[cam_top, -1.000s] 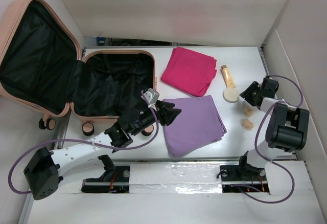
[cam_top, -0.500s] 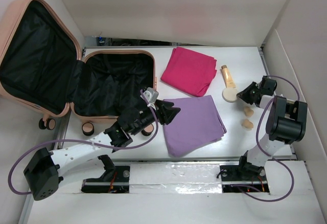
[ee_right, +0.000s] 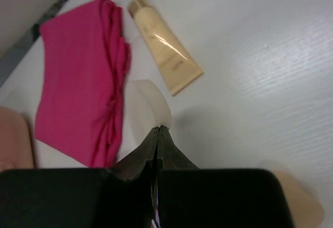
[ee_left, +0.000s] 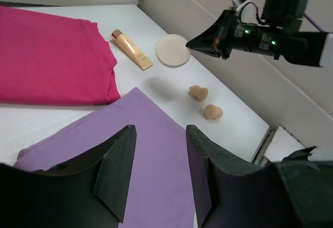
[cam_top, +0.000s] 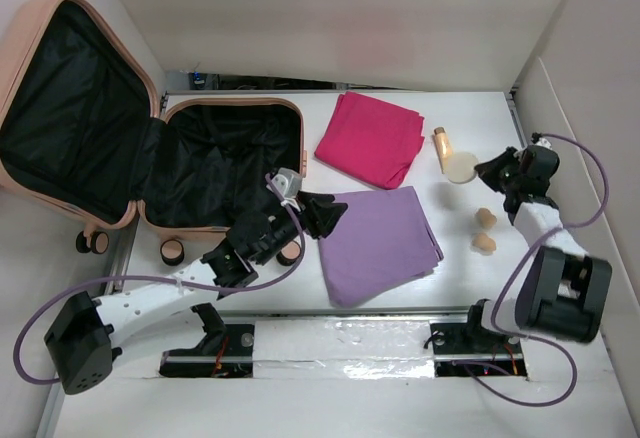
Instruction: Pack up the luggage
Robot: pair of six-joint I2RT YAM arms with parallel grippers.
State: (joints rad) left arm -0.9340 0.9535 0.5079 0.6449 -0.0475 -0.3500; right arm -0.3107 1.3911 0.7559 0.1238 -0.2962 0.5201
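Right, my left arm point(cam_top: 150, 293) reaches low across the surface point(cam_top: 470, 113), fingers over the far-left corner of the purple cloth point(cam_top: 385, 243), left jaws partly apart, holding nothing. My right arm point(cam_top: 530, 220) stretches away from me, right jaws pinched shut on the round pad point(cam_top: 461, 169). The luggage point(cam_top: 232, 104) lies open at far left, long axis side to side, wheels toward me. I count one tube point(cam_top: 443, 145), two cloths, the other magenta point(cam_top: 370, 138), and two beige sponges point(cam_top: 486, 218)
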